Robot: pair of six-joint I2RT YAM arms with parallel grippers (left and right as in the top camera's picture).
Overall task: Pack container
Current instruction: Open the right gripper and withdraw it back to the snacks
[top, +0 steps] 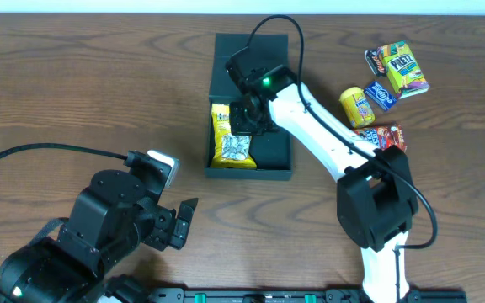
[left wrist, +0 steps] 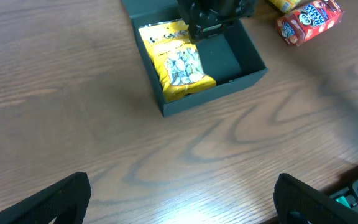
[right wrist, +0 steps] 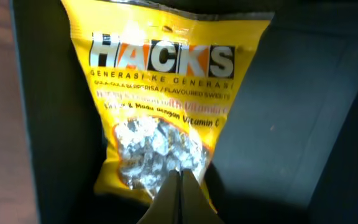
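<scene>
The dark container point(top: 278, 158) lies open at the table's middle, its lid point(top: 226, 59) folded back. A yellow HACKS sweets bag point(top: 230, 145) lies along its left side, also seen as the yellow bag point(left wrist: 178, 62) and the bag point(right wrist: 160, 112). My right gripper point(top: 247, 118) hangs over the container's upper middle. In the right wrist view, the right gripper point(right wrist: 180, 180) is shut, fingers pressed together just above the bag's lower end, with nothing between them. The container floor point(right wrist: 291, 124) to the bag's right is bare. My left gripper point(left wrist: 182, 199) stands wide open over bare wood, near the table's front left point(top: 183, 220).
Loose snacks lie at the back right: a green box point(top: 405, 70), a blue packet point(top: 381, 94), a yellow tub point(top: 356, 106) and a red packet point(top: 386, 135). The red carton point(left wrist: 308, 20) also shows in the left wrist view. The right arm's base point(top: 377, 202) stands at the front right.
</scene>
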